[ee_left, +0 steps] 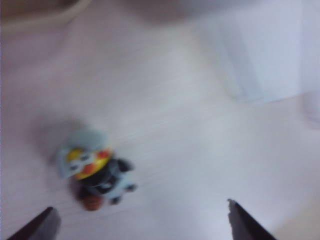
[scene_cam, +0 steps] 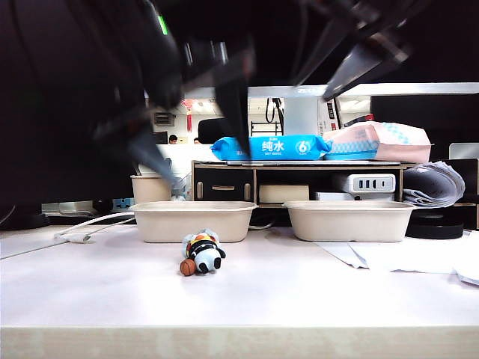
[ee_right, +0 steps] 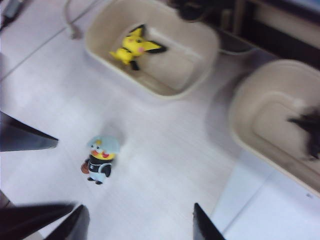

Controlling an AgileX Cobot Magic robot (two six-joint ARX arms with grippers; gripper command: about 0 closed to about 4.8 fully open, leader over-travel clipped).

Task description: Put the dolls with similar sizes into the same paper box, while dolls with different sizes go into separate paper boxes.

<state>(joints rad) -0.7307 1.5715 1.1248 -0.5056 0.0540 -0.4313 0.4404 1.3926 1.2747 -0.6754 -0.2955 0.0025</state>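
— Panda doll (scene_cam: 202, 252) lies on the table (scene_cam: 284, 292), low and left of centre, in front of the left paper box (scene_cam: 194, 221); the yellow doll (ee_right: 134, 48) is inside it.
— And the right paper box (scene_cam: 349, 219)?
— Something dark in it, too blurred to name.
— The grippers?
— Left gripper (ee_left: 142, 222) is spread wide above the panda. Right gripper (ee_right: 137, 225) is also spread, holding nothing, high up.

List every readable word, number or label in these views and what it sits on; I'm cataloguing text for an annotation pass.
"纯水" in white: on the blue wet-wipe pack on the shelf.
"6" in a white circle: same pack, towards its right end.
Small line under "纯水": too small to read.
Pink and blue pack beside it: no legible print.
Panda doll, paper boxes, both wrist views: no text.
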